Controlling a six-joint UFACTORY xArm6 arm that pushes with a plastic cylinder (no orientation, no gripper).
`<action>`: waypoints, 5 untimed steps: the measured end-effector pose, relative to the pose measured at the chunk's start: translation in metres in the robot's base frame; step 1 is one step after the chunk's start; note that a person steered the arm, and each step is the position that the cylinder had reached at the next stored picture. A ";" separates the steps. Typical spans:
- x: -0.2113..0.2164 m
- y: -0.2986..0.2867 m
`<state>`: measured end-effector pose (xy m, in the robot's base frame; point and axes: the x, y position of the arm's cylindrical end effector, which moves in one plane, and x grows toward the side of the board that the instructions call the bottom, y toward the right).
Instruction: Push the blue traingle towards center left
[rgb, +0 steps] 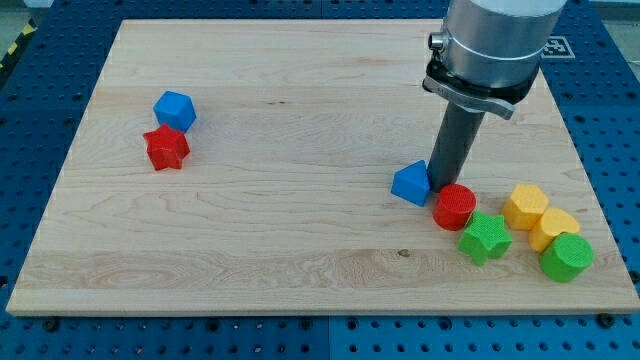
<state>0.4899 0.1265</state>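
The rod's tip (441, 188), a bare rod gripping nothing, sits against the blue triangle (411, 184) on its right, right of centre. The best push looks like a steady leftward one, leaving the red cylinder (454, 207) behind.

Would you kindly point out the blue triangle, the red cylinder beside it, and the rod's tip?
blue triangle (410, 185), camera view, centre of its top face.
red cylinder (455, 203), camera view, middle of its round top.
my tip (441, 187), camera view, rod's lower end, just right of the triangle.
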 end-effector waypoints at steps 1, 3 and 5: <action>0.000 -0.003; 0.000 -0.042; 0.006 -0.045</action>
<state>0.4956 0.0820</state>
